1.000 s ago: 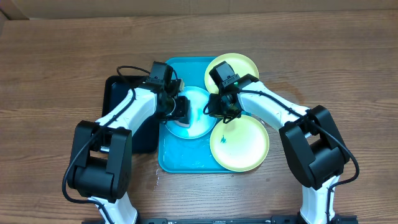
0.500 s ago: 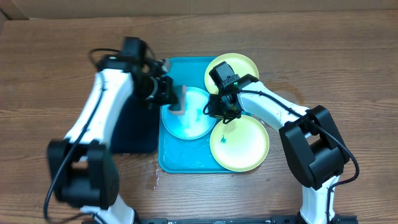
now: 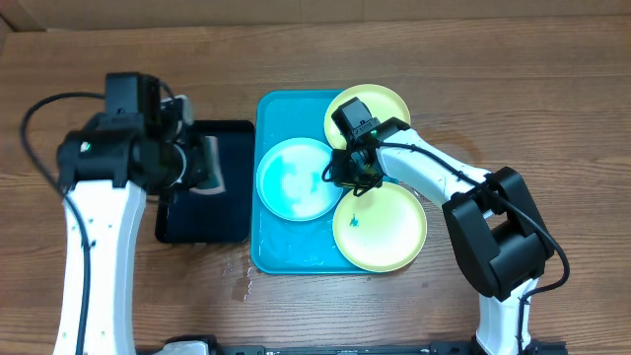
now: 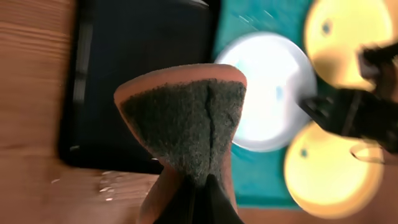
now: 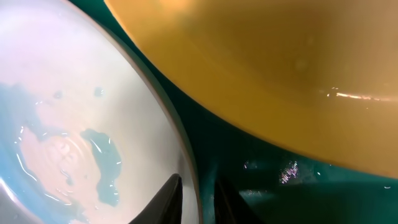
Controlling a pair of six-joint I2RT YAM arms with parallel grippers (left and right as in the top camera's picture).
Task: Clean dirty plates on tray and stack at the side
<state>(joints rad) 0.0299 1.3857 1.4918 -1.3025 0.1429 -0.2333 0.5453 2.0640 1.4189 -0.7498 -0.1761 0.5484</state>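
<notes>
Wood table (image 3: 513, 79) under us: the light blue plate (image 3: 291, 182) lies wet on the tray (image 3: 296, 258). Our right gripper (image 5: 193, 190) straddles its right rim, jaws barely spread — wetness could make it slip; our left gripper (image 4: 198, 196) pinches the sponge (image 4: 186, 118).

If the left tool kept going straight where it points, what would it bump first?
Probably the black tray. The left tool pinches a sponge sticking out ahead, and the wrist view shows the tray right behind it, so the sponge would touch first. Depth is hard to judge.
</notes>
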